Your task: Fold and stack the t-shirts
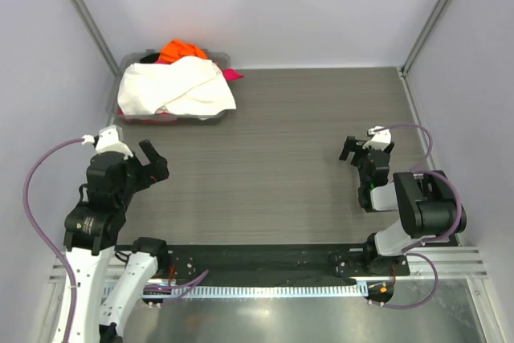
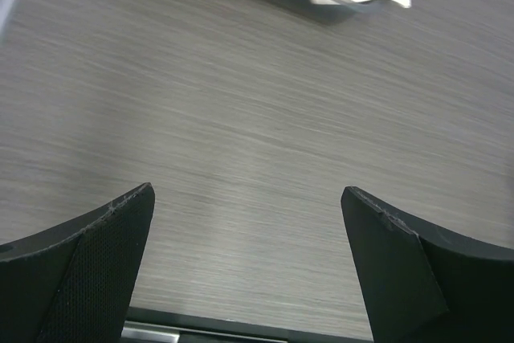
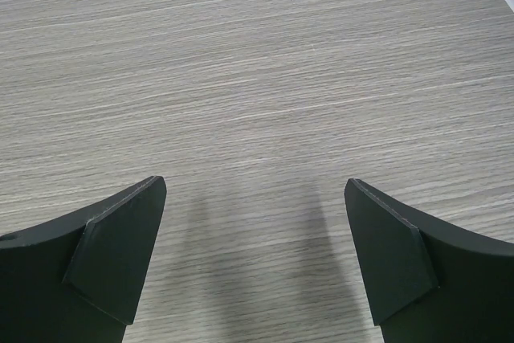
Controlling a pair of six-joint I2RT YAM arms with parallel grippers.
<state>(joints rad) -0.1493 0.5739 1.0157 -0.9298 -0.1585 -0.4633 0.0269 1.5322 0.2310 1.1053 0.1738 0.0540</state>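
Cream t-shirt (image 1: 177,90) heaped on grey bin (image 1: 128,63), long axis along bin front; orange t-shirt (image 1: 178,48) behind. Left gripper (image 1: 154,158) just near side of bin, fingers apart, empty — nearer arm. Right gripper (image 1: 347,150) well right of bin — fingers apart, empty.

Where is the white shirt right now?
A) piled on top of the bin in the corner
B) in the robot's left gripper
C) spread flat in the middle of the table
A: the white shirt lies heaped over the grey bin in the far left corner.
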